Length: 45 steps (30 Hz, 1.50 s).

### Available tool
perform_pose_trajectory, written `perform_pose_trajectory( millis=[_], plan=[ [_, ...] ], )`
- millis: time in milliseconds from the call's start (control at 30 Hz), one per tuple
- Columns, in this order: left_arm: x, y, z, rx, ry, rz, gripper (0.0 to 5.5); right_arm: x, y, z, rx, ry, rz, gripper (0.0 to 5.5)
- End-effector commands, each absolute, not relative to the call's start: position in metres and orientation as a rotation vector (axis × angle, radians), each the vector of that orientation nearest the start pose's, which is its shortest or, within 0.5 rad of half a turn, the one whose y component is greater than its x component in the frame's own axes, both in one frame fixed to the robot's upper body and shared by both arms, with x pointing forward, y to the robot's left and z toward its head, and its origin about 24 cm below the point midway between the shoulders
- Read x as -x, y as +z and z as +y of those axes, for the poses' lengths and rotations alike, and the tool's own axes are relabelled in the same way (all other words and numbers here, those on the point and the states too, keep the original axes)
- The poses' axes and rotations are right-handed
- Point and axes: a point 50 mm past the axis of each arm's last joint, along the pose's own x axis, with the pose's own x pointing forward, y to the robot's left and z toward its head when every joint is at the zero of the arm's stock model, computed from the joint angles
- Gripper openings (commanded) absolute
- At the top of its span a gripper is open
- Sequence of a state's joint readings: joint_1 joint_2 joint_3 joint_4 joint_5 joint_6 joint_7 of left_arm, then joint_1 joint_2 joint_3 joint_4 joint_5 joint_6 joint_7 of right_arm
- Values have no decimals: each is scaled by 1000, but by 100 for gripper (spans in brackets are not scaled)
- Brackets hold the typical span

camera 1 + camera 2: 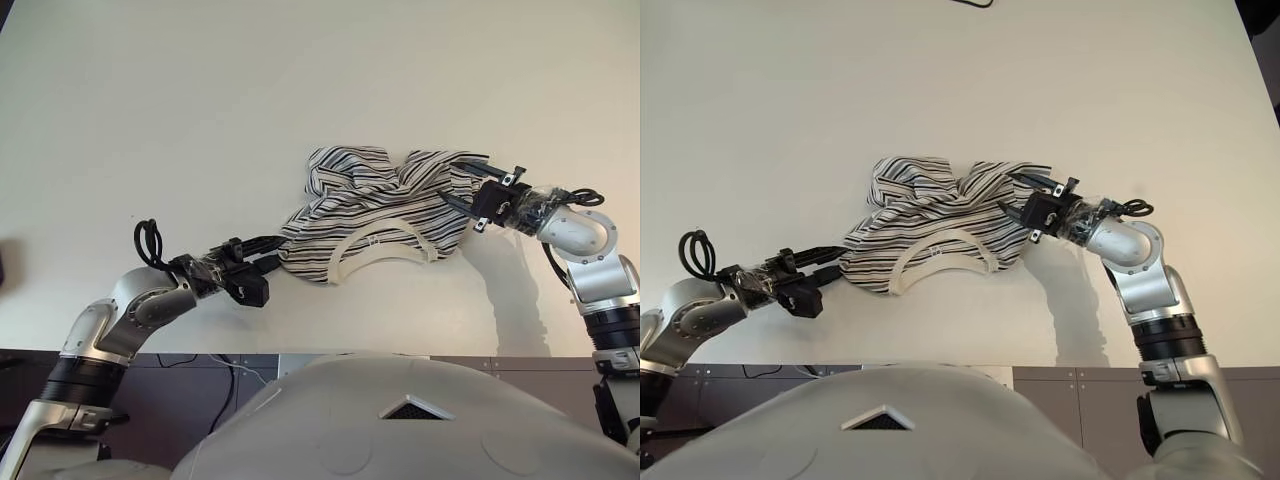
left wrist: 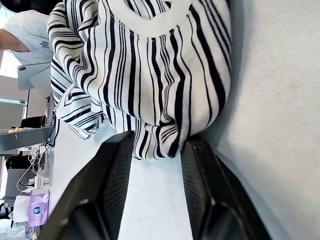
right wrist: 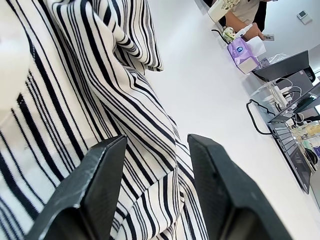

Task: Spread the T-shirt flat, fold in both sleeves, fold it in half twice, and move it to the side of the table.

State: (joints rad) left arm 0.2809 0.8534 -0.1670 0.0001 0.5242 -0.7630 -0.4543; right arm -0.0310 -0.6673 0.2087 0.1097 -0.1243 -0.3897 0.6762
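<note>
1. The striped T-shirt (image 1: pixel 375 215) lies crumpled in a heap on the white table (image 1: pixel 150 100), bunched into folds rather than spread out.
2. Its white ribbed neckband (image 1: pixel 385 250) curves along the side of the heap nearest the robot.
3. The left gripper (image 1: pixel 279 250) sits low at the T-shirt's left edge. Its fingers (image 2: pixel 200 180) are spread apart, and a rounded fold of striped cloth reaches just between their tips.
4. In the left wrist view the fold looks to touch the inner faces of both tips, but the jaws are not pressed together on it.
5. The right gripper (image 1: pixel 445 177) is at the T-shirt's right end, against the raised folds there. Its fingers (image 3: pixel 102 175) are parted, with striped fabric lying in the gap between them and beyond.
</note>
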Motion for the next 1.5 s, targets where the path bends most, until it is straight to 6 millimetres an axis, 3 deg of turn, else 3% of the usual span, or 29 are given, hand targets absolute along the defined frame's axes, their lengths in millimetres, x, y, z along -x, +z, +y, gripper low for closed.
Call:
perform_pose_trajectory(
  millis=[33, 200, 300, 433, 533, 833, 967, 1200, 1367, 1500],
  plan=[
    [-157, 19, 215, -1238, -1209, -56, 135, -236, 49, -196, 839, 973, 18, 228],
    [-152, 11, 212, -1209, -1254, -56, 58, -235, 52, -204, 857, 997, 13, 228],
    [-147, 11, 216, -1184, -1238, -38, 15, -222, 50, -227, 937, 1080, 38, 228],
    [-143, 15, 217, -1146, -1208, -27, 12, -211, 51, -253, 1013, 1158, 81, 228],
    [-139, 16, 215, -1132, -1212, -19, 12, -205, 44, -260, 1075, 1208, 93, 228],
    [-144, 17, 206, -1087, -1192, -27, 12, -208, 19, -248, 1110, 1166, 43, 228],
    [-154, 20, 213, -1109, -1169, -26, 12, -213, 19, -249, 1118, 1141, 29, 228],
    [-165, 26, 218, -1094, -1139, -30, 12, -213, 9, -229, 1096, 1167, -26, 228],
    [-168, 30, 219, -1077, -1122, -28, 12, -215, 17, -237, 1121, 1162, -40, 228],
    [-169, 30, 224, -1081, -1116, 2, 12, -233, 43, -222, 964, 1049, -155, 228]
  ],
)
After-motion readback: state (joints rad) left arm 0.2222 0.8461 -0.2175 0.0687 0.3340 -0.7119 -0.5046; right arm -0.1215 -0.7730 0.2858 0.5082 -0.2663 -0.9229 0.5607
